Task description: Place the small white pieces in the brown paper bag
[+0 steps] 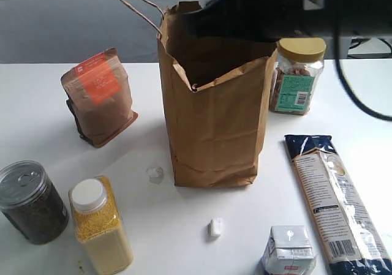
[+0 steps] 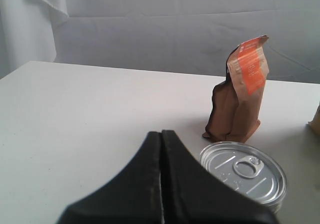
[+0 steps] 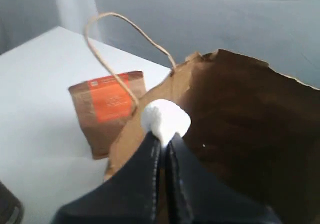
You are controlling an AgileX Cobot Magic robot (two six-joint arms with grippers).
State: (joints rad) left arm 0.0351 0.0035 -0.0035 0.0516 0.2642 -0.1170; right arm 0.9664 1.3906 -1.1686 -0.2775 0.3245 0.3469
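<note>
Three small white pieces are in sight. One white lump [image 3: 166,118] is pinched between the tips of the right gripper [image 3: 164,143], right at the rim of the brown paper bag [image 1: 214,122] and close to its twisted cord handle [image 3: 112,54]. Whether the lump is already past the rim and over the open mouth, I cannot tell. In the exterior view the right arm [image 1: 288,5] crosses the bag's top from 2 o'clock, and the lump shows at the bag's 12 o'clock.

The other two pieces lie on the white table [image 1: 37,103]. A translucent rounded piece [image 1: 155,174] is just beside the bag's base at 7 o'clock, and a white cube [image 1: 215,227] sits apart from it at 6 o'clock.

The left gripper [image 2: 161,134] has its jaws pressed together with nothing between them, just beside the pull-tab can [image 2: 245,171].

Around the upright bag stand:
- an orange-labelled brown pouch [image 1: 100,97] at 9 o'clock
- the can and a white-capped jar of yellow grains [image 1: 101,226] at 8 o'clock
- a yellow-lidded nut jar [image 1: 298,73] at 2 o'clock
- a dark blue pasta packet [image 1: 340,207] at 4 o'clock, lying flat
- a white carton [image 1: 289,250] at 5 o'clock
</note>
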